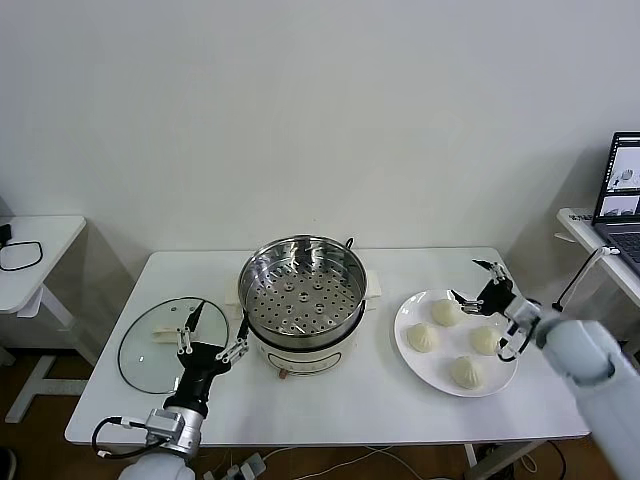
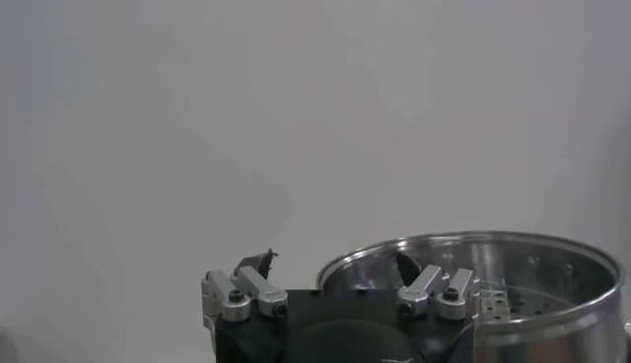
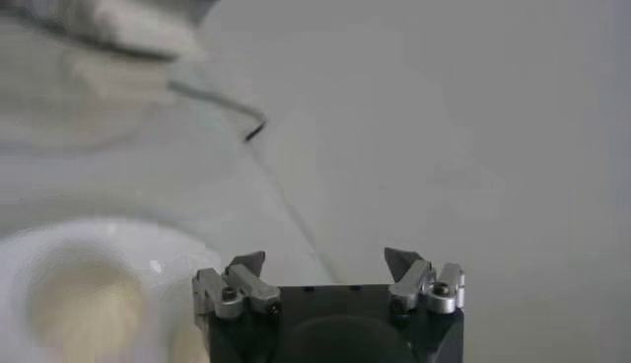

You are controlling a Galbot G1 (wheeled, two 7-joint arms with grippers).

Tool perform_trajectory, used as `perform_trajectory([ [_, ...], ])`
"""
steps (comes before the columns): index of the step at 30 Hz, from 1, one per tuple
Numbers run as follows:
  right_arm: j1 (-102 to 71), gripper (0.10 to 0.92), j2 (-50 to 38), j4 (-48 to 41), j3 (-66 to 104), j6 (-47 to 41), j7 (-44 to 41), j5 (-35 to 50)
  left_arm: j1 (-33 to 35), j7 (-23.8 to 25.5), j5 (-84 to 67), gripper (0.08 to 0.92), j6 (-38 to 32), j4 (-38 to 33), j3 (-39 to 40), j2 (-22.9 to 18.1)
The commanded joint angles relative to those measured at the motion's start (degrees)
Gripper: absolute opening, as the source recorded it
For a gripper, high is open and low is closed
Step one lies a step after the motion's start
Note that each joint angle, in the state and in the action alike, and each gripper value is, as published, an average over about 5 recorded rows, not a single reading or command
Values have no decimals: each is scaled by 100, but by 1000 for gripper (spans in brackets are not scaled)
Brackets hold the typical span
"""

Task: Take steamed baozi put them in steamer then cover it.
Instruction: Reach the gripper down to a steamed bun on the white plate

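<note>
- Four steamed baozi (image 1: 453, 341) lie on a flat white plate (image 1: 411, 310) to the right of the steamer (image 1: 302, 293), none of them inside it; we count one at the plate's far side, two across its middle and one at its near edge.
- We take the steamer as our landmark: it stands at the centre of the white table (image 1: 330, 410), uncovered, with its perforated tray floor bare and its white base visible below the steel wall.
- We find the round glass lid (image 1: 172, 343) flat on the table to the left of the steamer, apart from it, its white handle on top.
- We see the left gripper (image 1: 212, 336) just beside the steamer's near left side, between the steamer and the lid; its jaws stand wide apart and hold nothing. In the left wrist view the steamer rim (image 2: 473, 258) shows just beyond the left gripper (image 2: 333, 264).
- We see the right gripper (image 1: 478, 284) well to the right of the steamer, above the plate's far edge near the farthest bun; its jaws are spread wide and empty. In the right wrist view a blurred bun (image 3: 79, 301) lies beside the right gripper (image 3: 323, 260).
</note>
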Motion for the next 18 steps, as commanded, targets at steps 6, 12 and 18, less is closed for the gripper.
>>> perform_trajectory([
  [6,3464,823,-378,-1684,-3286,37,-2732,-593,30,-30,42,823,67,-102,98,-97],
  [12,4061,823,305,-2423,-3948,271,-3111,-701,36,-36,40,823,74,-101,41,-110],
  [18,4094,823,840,-2940,-4087,406,-3109,-813,25,-37,30,823,86,-91,15,-121],
])
